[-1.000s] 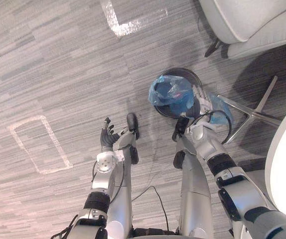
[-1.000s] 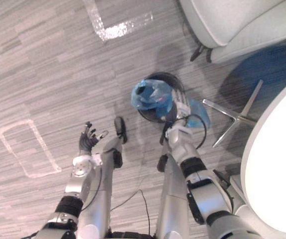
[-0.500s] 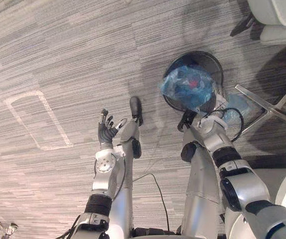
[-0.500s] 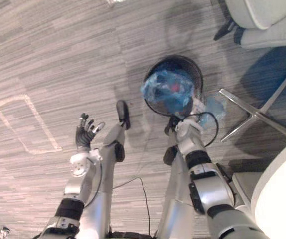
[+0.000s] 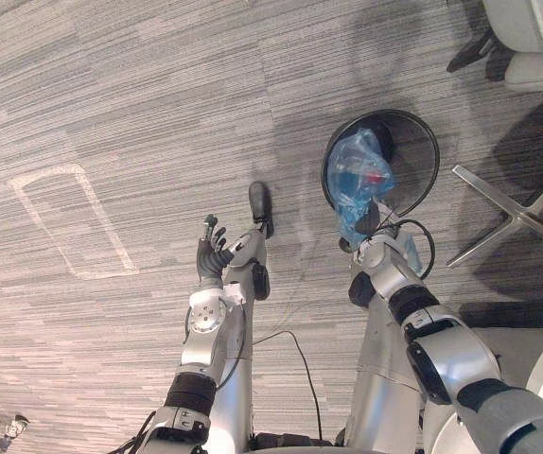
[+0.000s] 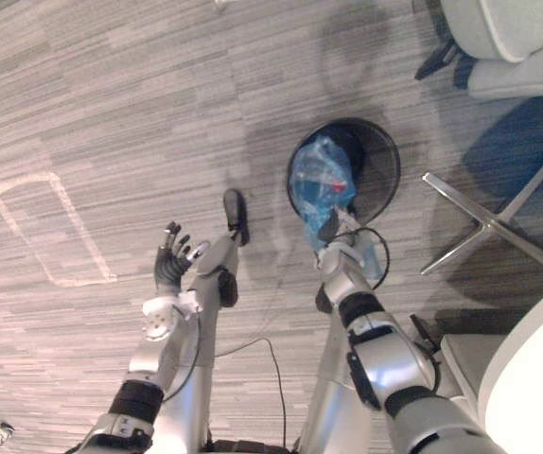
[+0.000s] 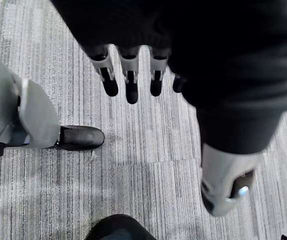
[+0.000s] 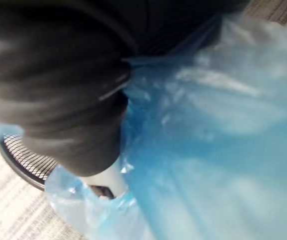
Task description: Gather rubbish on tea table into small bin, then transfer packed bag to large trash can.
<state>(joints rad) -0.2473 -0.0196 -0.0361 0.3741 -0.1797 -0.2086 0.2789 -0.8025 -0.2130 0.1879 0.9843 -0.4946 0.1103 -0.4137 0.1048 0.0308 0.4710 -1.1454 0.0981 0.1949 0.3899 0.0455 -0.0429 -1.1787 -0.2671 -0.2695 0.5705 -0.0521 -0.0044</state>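
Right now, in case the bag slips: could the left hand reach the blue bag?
Probably yes: the left hand is open and empty, and nothing stands between it and the blue bag, which the right hand holds at the black mesh bin.

Bright, even light falls from overhead across the striped carpet (image 5: 111, 113). Beyond the right hand (image 5: 370, 225), a broad soft shadow darkens the floor around the black mesh bin (image 5: 425, 142), and another lies beside that hand under the metal chair base (image 5: 510, 203), whose legs gleam pale. The blue bag (image 5: 357, 175) against the right hand lets light through, with whitish sheen on its folds. Under the left hand (image 5: 213, 257) a faint grey shadow rests on the carpet; its dark cover reads almost black, and its thumb (image 7: 228, 185) carries one small glint.
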